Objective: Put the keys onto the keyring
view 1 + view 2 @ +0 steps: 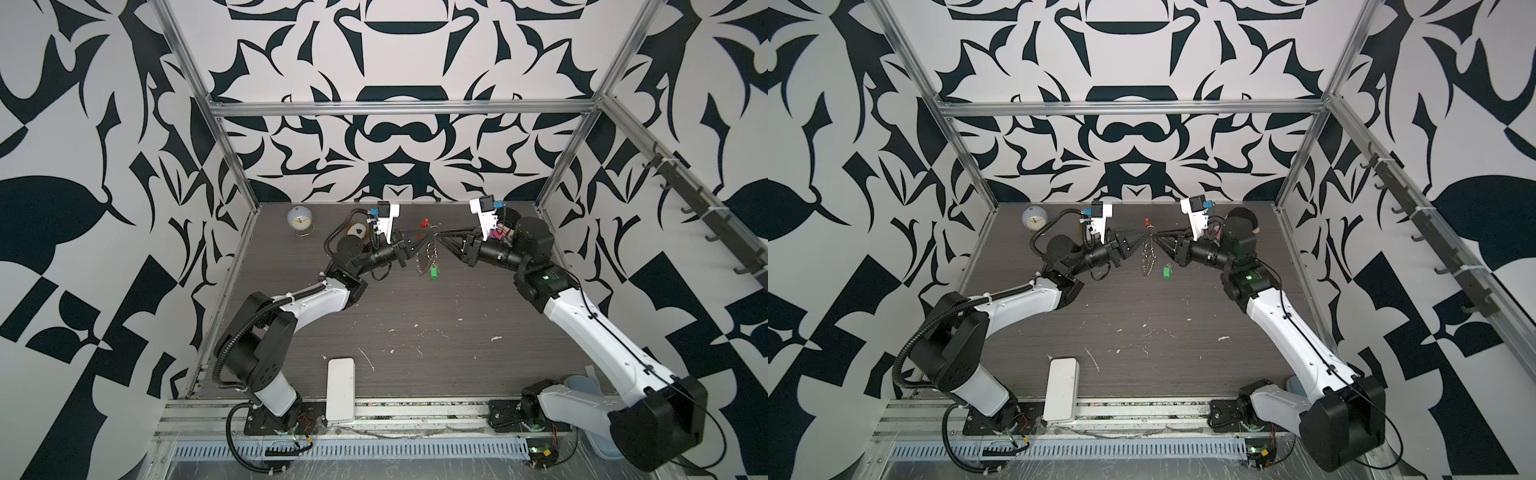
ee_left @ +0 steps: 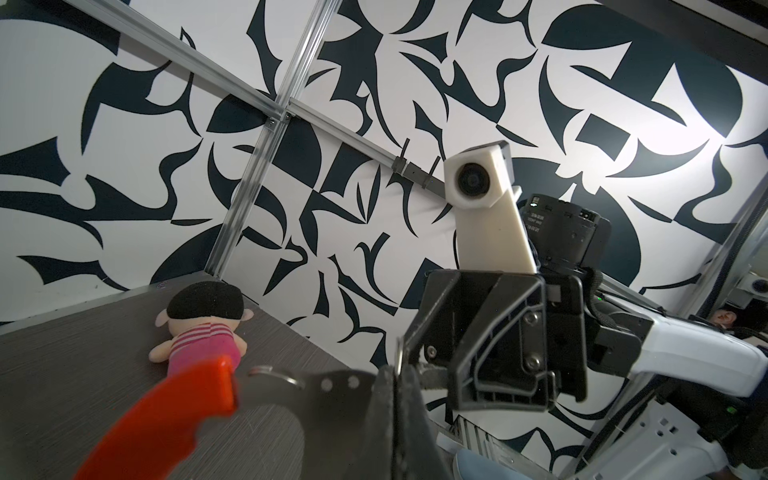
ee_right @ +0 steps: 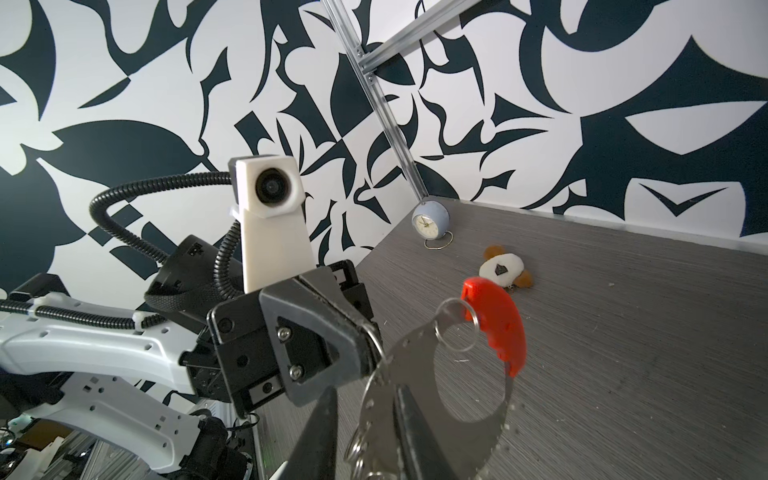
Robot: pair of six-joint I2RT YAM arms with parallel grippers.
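Note:
The keyring (image 1: 428,249) (image 1: 1148,255) hangs in the air at the back middle of the table, its chain of silver rings dangling. My left gripper (image 1: 429,238) (image 1: 1144,238) (image 2: 397,376) is shut on its flat metal plate (image 2: 332,386), and the red-orange bar (image 2: 166,415) (image 3: 498,328) sticks out beyond. My right gripper (image 1: 441,240) (image 1: 1157,240) (image 3: 365,390) faces it with jaws apart around the plate (image 3: 419,345); one finger has a clear gap. A green-headed key (image 1: 434,273) (image 1: 1167,274) lies on the table below, apart from the chain.
A small round clock (image 1: 300,220) (image 3: 430,220) stands at the back left. A white-and-brown plush (image 3: 500,270) lies behind the left arm, and a pink-dressed doll (image 2: 208,332) lies behind the right arm. A white box (image 1: 340,390) sits at the front edge.

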